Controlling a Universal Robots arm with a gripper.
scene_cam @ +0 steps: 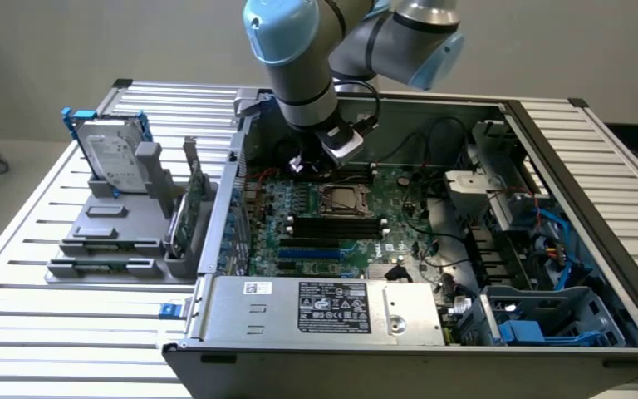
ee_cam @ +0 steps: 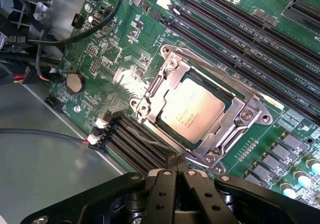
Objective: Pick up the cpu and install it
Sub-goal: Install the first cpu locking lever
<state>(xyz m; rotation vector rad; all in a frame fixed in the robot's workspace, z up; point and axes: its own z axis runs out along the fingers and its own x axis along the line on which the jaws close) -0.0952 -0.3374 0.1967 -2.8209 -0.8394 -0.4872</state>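
1. The cpu (ee_cam: 192, 109) lay flat in the socket (ee_cam: 200, 116) on the motherboard (ee_cam: 125, 59), shiny top up, inside the metal frame — so by the look of it the chip was already seated, not carried.
2. The gripper (ee_cam: 176, 160) hung just beside the socket's edge with its fingers together and nothing between them; it held nothing.
3. In the exterior view the gripper (scene_cam: 316, 162) stood inside the open case (scene_cam: 518, 112), over the board near the case's far wall, with the socket (scene_cam: 342, 198) just beside it toward the near side.
4. The cpu was nearly square, so it had no clear long axis. Its edges ran parallel to the socket frame, and its printed lettering ran parallel to one pair of sides; which way the text read I could not tell.
5. The frame's retaining plate appeared closed down around the chip, whose top showed through its window.
6. The hard drive (scene_cam: 114, 154) stood upright in a grey holder (scene_cam: 120, 233) on the table (scene_cam: 31, 249), outside the case, well apart from the gripper.
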